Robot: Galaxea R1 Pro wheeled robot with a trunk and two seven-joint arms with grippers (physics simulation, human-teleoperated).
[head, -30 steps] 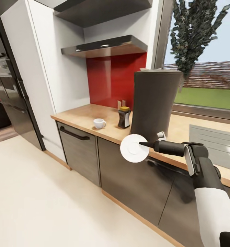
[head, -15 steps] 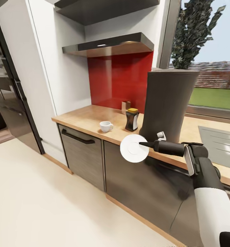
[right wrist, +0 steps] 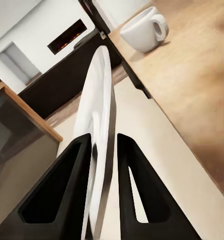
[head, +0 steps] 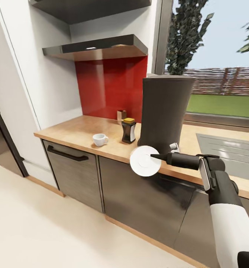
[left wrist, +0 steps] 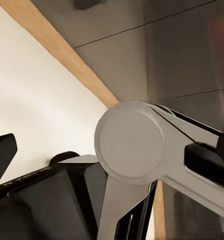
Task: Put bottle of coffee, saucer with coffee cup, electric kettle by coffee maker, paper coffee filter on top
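Kitchen scene: a long wood-grain kitchen countertop (head: 83, 134) runs over dark grey cabinet fronts, with a red splashback behind and a window to one side. On it stands the coffee maker (head: 164, 111), tall and dark grey. Just beside the coffee maker, on the splashback side, sits the bottle of coffee (head: 128, 130) with its yellow lid. Further out from the coffee maker, beyond the bottle, rests the coffee cup (head: 99, 139), white, with a loop handle.

In front of the coffee maker, off the counter edge and over the cabinet fronts, the right gripper (head: 154, 156) holds the saucer (head: 145, 160) on edge, its round face turned toward the camera. From the right wrist camera, the 2 black fingers (right wrist: 56, 195) pinch the saucer's rim between them.

Whether the left gripper is spread or closed cannot be told.

The step in hand appears to be bringing the saucer to the counter. Next, the plate likely needs carrying over the countertop, turning flat, and setting down near the coffee maker before the cup goes on it.
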